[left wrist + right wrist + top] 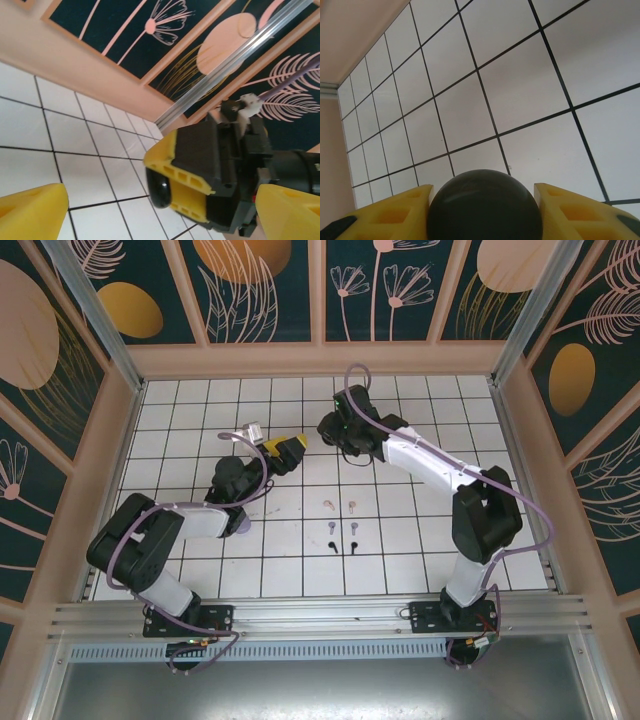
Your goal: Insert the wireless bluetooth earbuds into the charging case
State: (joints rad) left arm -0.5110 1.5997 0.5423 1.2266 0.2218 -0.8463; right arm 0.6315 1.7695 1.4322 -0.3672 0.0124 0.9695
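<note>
The six earbuds [353, 529] lie loose on the tiled floor [420, 540] in two short columns. The pink pair [328, 505] is farthest from my bases, the lilac pair [330, 526] is in the middle, and the black pair [331, 546] is nearest. None is seated in anything yet.

Beyond the earbuds, past the pink pair, my right gripper [484, 197] is clamped part-closed around a dark rounded case [159, 192]. I take it for the charging case, and it seems to be held off the floor. I cannot tell whether its lid is up. My left gripper [288, 452] hovers just left of the case, also beyond the earbuds, with its jaws spread wide and empty, facing the case.

I judge this to be the opening step, with the case presented for my left fingers to lift the lid or steady it. That calls for a slow, square approach, because my two grippers are nearly touching.

Bare tiles surround the earbuds on every side, and the side walls are well apart from them. The back wall [320, 358] lies beyond my grippers, with some tiles between.
</note>
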